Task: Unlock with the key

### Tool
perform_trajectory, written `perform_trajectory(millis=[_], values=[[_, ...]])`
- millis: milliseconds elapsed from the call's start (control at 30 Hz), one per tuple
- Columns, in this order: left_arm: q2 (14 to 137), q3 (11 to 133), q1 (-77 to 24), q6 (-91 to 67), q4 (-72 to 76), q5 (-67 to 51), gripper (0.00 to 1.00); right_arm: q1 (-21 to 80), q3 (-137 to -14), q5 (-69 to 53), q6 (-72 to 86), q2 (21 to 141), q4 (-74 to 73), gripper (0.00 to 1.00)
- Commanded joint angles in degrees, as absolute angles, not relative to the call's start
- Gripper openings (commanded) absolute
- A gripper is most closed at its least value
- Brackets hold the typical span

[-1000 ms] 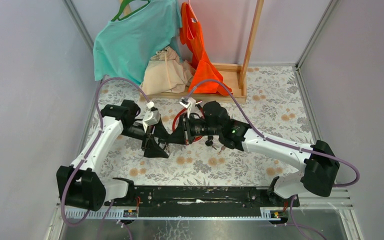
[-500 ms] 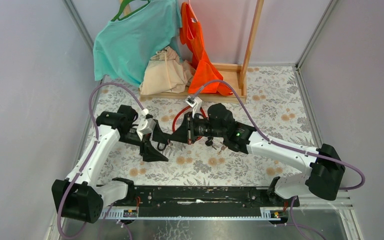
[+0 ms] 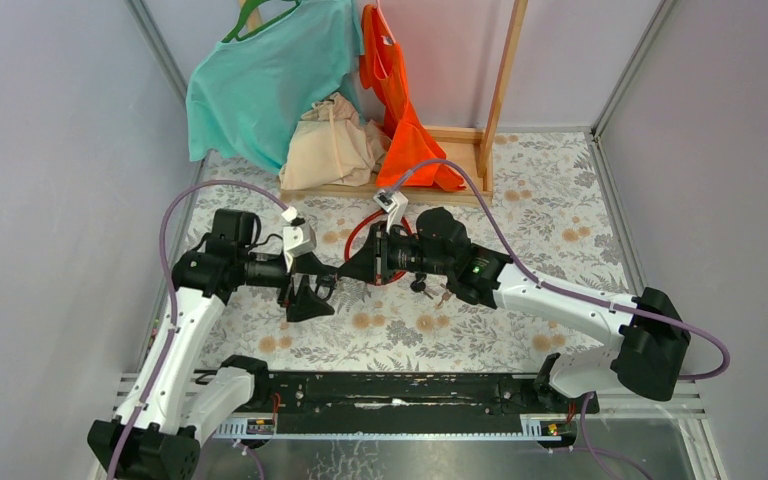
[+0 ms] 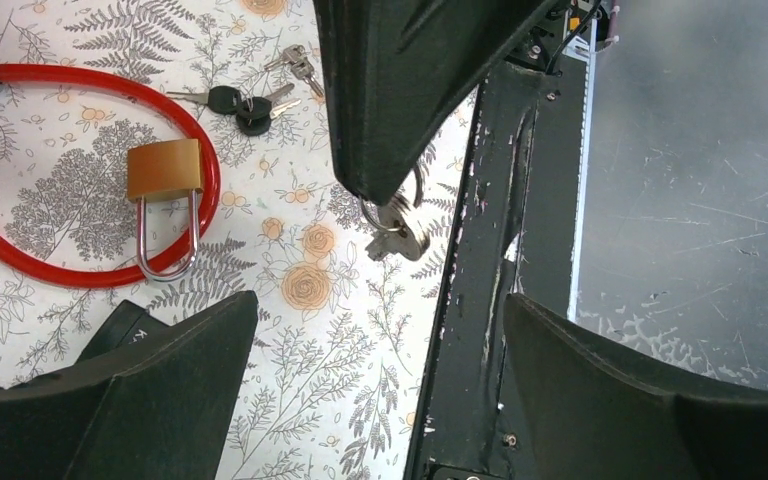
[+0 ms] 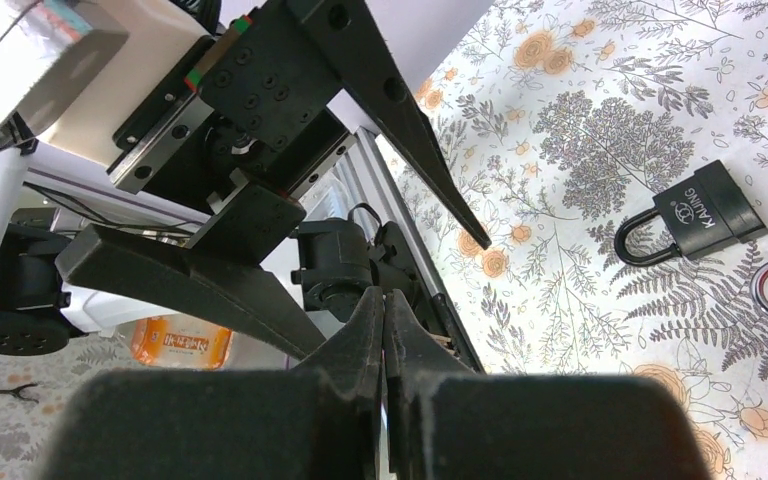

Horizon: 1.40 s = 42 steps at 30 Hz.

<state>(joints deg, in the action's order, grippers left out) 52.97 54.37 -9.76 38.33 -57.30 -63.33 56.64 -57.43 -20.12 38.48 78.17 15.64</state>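
Our right gripper [image 4: 366, 185] is pinched shut on the key [image 4: 397, 228], which dangles off its tip on a ring, up in the air just ahead of our left gripper [image 4: 375, 300]. That one's spread wide, gripping nothing. Down on the flowery table [image 4: 290, 420] we've got the brass padlock [image 4: 164, 168] lying inside the curve of the red cable [image 4: 210, 195], with spare keys [image 4: 250, 100] nearby.

Brass lock: brass padlock with steel shackle [image 4: 165, 172], flat inside the red cable loop [image 4: 50, 72], shackle toward 6 o'clock and seemingly seated.
Held key: silver key bunch on a ring [image 4: 397, 228], dangling from the pinched tip of the right gripper [image 4: 372, 188], at 3 o'clock of the brass padlock.
Black lock: black rectangular padlock with white lettering [image 5: 710, 212], flat, shackle toward 8 o'clock.
Loose keys: black-headed keys [image 4: 238, 100], at 1 o'clock of the brass padlock.
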Motion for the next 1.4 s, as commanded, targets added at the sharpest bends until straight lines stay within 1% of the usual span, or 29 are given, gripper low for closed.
perform_trajectory(millis=[0, 100, 167, 300, 400, 500, 667, 767, 900, 1000, 1033, 1133, 1233, 1333, 1367], values=[[49.96, 51.48, -10.67, 33.63, -52.55, -63.08, 1.0, 56.92, -59.32, -19.27, 39.46, 77.76, 17.44, 0.0], [47.27, 47.76, -11.29, 24.83, -42.89, -63.55, 1.0, 56.93, -59.66, -19.68, 40.54, 78.2, 18.23, 0.0], [45.46, 45.62, -11.47, 22.86, -38.07, -65.09, 1.0, 56.96, -59.89, -19.69, 41.25, 78.5, 18.59, 0.0], [42.72, 42.73, -13.04, 20.16, -30.5, -64.36, 1.0, 56.94, -59.64, -19.64, 43.71, 78.95, 20.72, 0.0], [42.59, 41.89, -14.21, 19.76, -27.96, -64.45, 0.95, 56.93, -59.6, -19.31, 45.38, 79.5, 21.93, 0.0], [42.54, 41.12, -15.07, 19.53, -26.19, -64.23, 0.86, 56.96, -59.25, -18.55, 46.66, 79.88, 23.2, 0.0], [42.33, 40.81, -15.62, 20.73, -26.23, -64.31, 0.67, 56.88, -58.87, -17.01, 46.93, 79.36, 23.0, 0.0], [42.26, 40.78, -15.67, 23.34, -27.91, -63.98, 0.52, 56.52, -57.9, -15.68, 46.57, 78.2, 22.25, 0.0], [42.19, 40.92, -15.69, 25.24, -28.56, -63.33, 0.37, 55.61, -56.29, -15.47, 46.7, 76.82, 21.72, 0.0], [42.5, 41.32, -15.64, 26.12, -28.56, -63.2, 0.23, 55.2, -55.47, -15.34, 46.82, 76.07, 21.45, 0.0], [42.6, 41.51, -15.63, 26.37, -28.52, -63.1, 0.19, 55.13, -55.25, -15.38, 46.86, 75.89, 21.45, 0.0], [43.04, 42.11, -15.64, 26.56, -28.06, -62.98, 0.13, 55.05, -54.94, -15.64, 46.9, 75.46, 21.38, 0.0], [43.33, 42.42, -15.6, 26.63, -28.31, -62.93, 0.11, 54.9, -54.39, -15.4, 46.46, 74.8, 20.86, 0.0], [43.57, 42.85, -15.64, 27.51, -29.58, -62.84, 0.04, 54.64, -54.17, -16.01, 45.57, 74.11, 20.21, 0.0], [43.66, 43.0, -15.62, 27.59, -29.95, -62.82, 0.0, 54.59, -54.21, -16.63, 44.99, 73.95, 19.88, 0.0]])
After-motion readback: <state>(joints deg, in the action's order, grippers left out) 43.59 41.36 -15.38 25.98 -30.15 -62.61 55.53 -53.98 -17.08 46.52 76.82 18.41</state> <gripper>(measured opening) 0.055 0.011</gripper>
